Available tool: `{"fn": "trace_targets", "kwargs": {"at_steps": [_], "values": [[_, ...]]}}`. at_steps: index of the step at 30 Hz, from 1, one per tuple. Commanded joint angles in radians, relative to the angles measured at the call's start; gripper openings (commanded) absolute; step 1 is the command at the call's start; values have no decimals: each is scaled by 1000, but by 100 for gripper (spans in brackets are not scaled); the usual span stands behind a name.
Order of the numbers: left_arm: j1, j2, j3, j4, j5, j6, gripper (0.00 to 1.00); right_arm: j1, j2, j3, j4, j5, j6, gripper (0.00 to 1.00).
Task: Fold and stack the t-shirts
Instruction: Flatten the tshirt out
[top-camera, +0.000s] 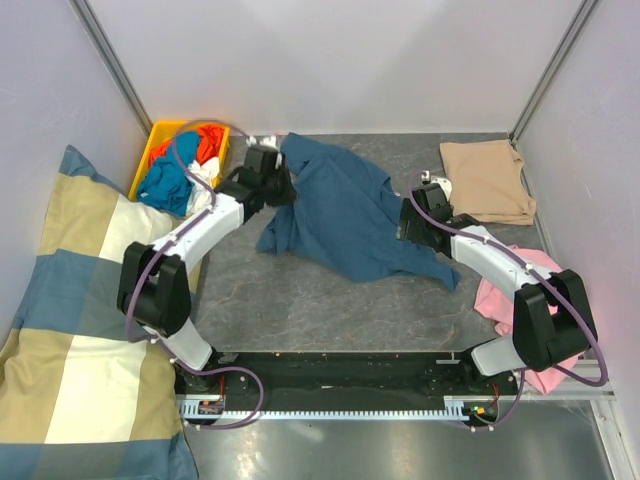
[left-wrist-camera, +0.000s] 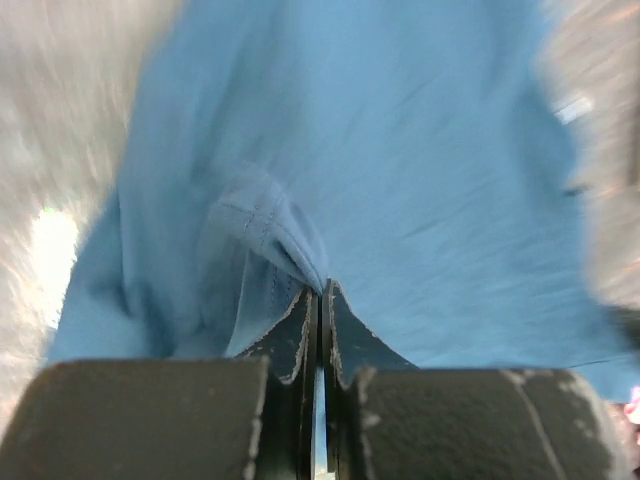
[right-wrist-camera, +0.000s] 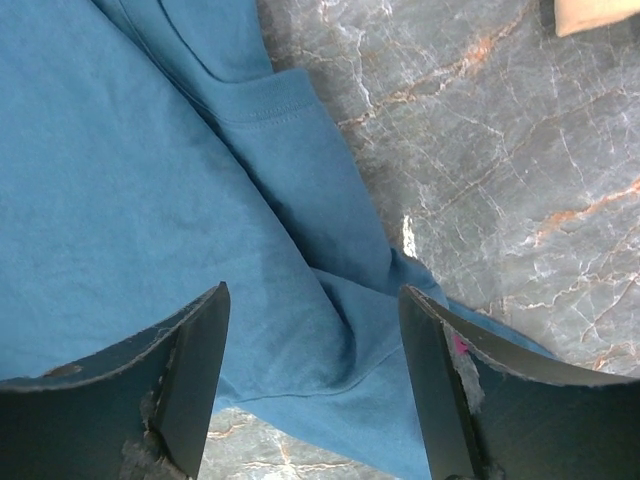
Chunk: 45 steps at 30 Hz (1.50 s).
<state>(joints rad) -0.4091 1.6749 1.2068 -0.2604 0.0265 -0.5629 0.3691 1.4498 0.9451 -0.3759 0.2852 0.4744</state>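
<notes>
A large dark teal-blue t-shirt lies crumpled across the middle of the grey marble table. My left gripper is at its far left edge. In the left wrist view that gripper is shut, with a hemmed fold of the teal t-shirt pinched at its tips. My right gripper hovers over the shirt's right side. Its jaws stand wide open above a wrinkled hem of the teal t-shirt, with nothing held. A folded tan-beige t-shirt rests at the back right.
A yellow bin with several coloured clothes stands at the back left. A big checked cushion fills the left side. Pink cloth lies under the right arm, near the right edge. Bare marble table shows in front of the teal shirt.
</notes>
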Motion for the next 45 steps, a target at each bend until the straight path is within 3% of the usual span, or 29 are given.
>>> {"fn": "trace_targets", "kwargs": {"at_steps": [1,4,17,24,33,45], "values": [[13,-126,269,-140,-88,156,2,1,-69,-29,6,-10,3,80],[33,-112,321,-172,-154,213,2,4,-124,-65,-4,-11,13,83],[122,39,384,-186,-129,228,2,1,-399,-176,-176,-34,56,85],[159,45,387,-188,-142,245,2,2,-420,-226,-258,-66,93,84],[329,97,431,-192,-96,244,2,13,-439,-328,-177,-122,147,84],[340,126,415,-192,-48,227,2,39,-387,-378,32,-357,95,83]]}}
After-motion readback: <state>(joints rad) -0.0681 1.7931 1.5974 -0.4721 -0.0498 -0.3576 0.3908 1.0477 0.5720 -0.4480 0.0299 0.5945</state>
